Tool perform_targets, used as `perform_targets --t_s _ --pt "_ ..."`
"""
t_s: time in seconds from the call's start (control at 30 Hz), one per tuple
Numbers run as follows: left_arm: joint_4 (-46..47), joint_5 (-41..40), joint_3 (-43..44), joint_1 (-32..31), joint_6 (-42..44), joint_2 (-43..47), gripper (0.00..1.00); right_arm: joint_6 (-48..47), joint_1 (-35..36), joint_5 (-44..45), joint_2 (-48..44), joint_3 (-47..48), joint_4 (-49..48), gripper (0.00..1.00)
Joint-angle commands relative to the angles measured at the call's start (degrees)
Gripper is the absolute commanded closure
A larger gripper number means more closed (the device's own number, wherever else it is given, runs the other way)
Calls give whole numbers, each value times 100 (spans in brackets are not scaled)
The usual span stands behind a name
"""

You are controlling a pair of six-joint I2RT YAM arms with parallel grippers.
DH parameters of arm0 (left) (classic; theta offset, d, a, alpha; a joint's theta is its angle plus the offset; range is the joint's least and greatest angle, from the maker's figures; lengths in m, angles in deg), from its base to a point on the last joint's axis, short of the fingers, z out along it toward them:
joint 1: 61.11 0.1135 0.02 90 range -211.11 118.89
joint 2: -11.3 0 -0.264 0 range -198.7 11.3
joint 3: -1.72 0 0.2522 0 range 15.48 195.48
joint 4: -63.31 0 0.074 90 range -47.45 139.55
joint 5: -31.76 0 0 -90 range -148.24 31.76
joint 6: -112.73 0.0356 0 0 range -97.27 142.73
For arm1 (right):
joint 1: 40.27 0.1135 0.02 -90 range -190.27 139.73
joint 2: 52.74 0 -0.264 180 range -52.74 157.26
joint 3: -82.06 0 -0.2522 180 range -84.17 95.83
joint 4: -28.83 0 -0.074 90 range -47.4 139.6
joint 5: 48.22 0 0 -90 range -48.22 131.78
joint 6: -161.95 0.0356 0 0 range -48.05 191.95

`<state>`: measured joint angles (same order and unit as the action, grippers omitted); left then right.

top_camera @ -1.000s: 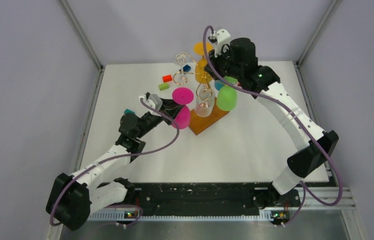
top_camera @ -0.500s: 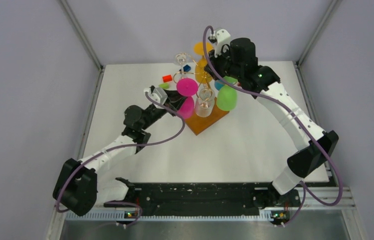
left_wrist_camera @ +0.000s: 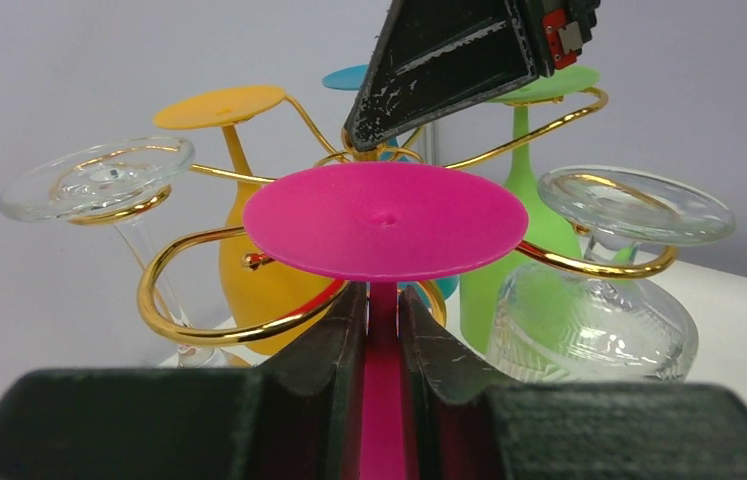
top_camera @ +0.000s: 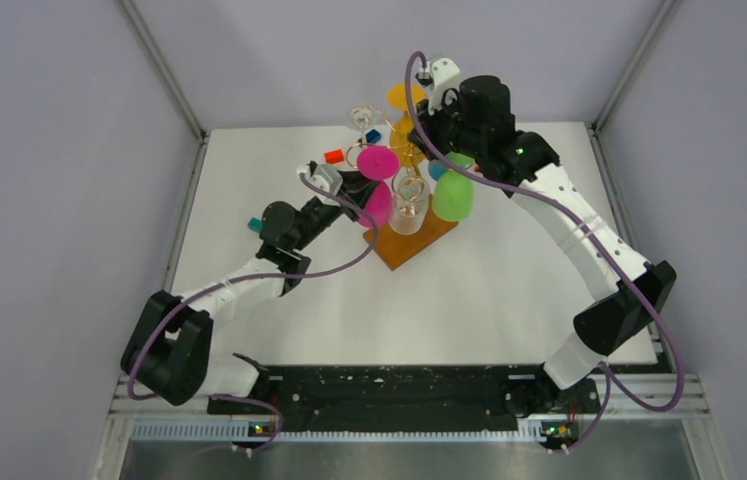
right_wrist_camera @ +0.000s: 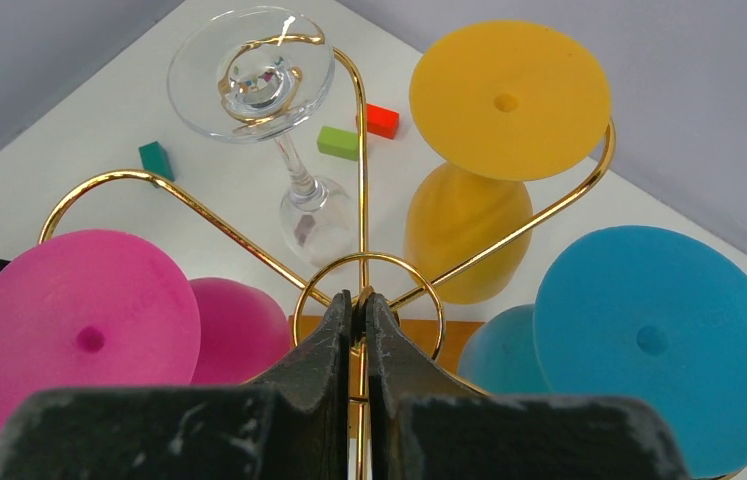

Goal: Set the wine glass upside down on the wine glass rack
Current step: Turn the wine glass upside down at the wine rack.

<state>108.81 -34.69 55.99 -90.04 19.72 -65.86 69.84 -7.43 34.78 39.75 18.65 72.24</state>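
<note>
Inverted, foot up, the pink wine glass point(left_wrist_camera: 385, 220) at centre frame has been swung in from the left to a free arm of the wine glass rack point(top_camera: 411, 245). The left gripper point(left_wrist_camera: 382, 306) pinches its stem. The right gripper point(right_wrist_camera: 358, 302) clamps the rack's centre wire; hanging looks imminent.

A white surface point(top_camera: 509, 290) carries 4 small blocks. A red block point(right_wrist_camera: 382, 120) lies just beside a green block point(right_wrist_camera: 338, 143), a teal block point(right_wrist_camera: 155, 158) sits apart to their left, and a blue block point(top_camera: 373, 136) lies farther back. 5 glasses hang foot-up: an orange glass point(right_wrist_camera: 507, 100), a blue glass point(right_wrist_camera: 649, 340), a green glass point(left_wrist_camera: 519, 230), a slim clear glass point(right_wrist_camera: 251, 72) and a round clear glass point(left_wrist_camera: 589, 320) just beside the green glass.
</note>
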Motion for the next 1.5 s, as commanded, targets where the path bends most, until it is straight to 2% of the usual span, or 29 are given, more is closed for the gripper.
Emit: perform_targets --t_s 0.0,0.53,1.1,1.17,1.37,1.47 --pt "537 -279 323 41 -141 -107 100 -158 -32 44 -92 9 36 100" --pt "333 -1225 591 112 -280 -366 100 -158 -32 54 -90 33 41 100" --pt "323 -2291 -63 124 -403 275 100 -158 -32 56 -57 65 36 100" --pt "327 -2160 -182 126 -390 405 100 -158 -34 59 -48 62 41 100" --pt "386 -735 -375 127 -283 490 100 -162 -31 81 -34 52 28 100" --pt "326 -389 -329 125 -322 396 100 -158 -32 68 -27 60 32 100"
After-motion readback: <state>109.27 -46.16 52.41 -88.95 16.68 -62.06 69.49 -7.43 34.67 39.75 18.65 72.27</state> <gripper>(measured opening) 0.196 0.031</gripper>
